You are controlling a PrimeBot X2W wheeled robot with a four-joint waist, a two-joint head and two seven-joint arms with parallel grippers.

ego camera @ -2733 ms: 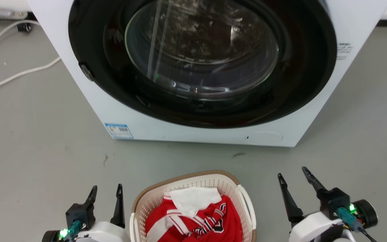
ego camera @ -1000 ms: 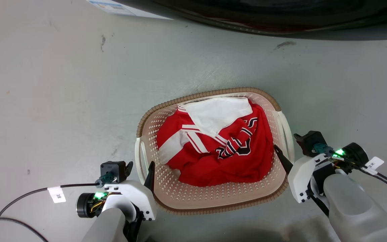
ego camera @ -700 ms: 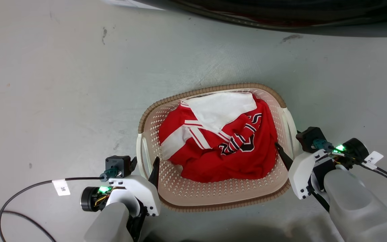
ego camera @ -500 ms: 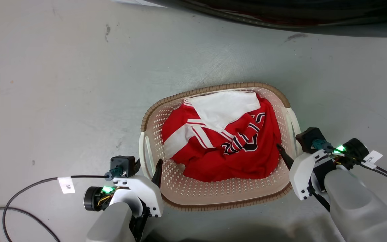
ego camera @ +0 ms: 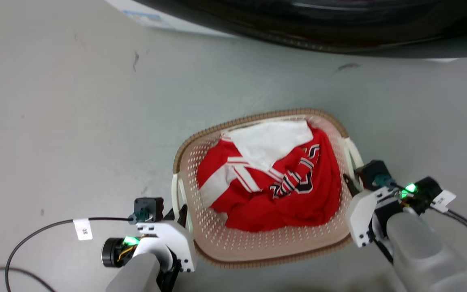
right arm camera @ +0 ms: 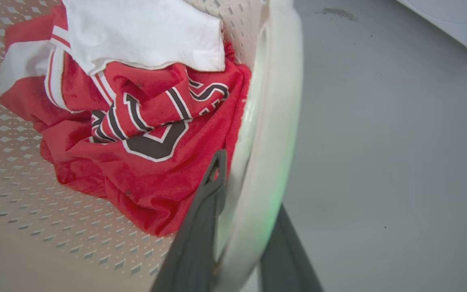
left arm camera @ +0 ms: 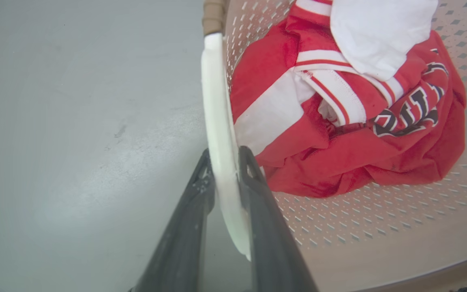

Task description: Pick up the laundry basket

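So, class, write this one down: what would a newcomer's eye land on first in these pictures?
First is the bright red garment with a white cloth on top, heaped in the laundry basket on the grey floor, in the middle of the head view. Next come the left gripper and right gripper, jaws closed on the basket's white side handles. The washing machine, its door dark, looms along the top.

**Clothes, floor and washer**

A crumpled red jersey with white stripes and black lettering (ego camera: 270, 190) lies under a plain white cloth (ego camera: 272, 140), which covers its far part. The smooth grey floor (ego camera: 75, 121) bears a dark scuff (ego camera: 349, 67) near its far edge. Beyond the scuff stands a white washing machine with a dark door (ego camera: 298, 20) and a blue-and-white label (ego camera: 142, 17).
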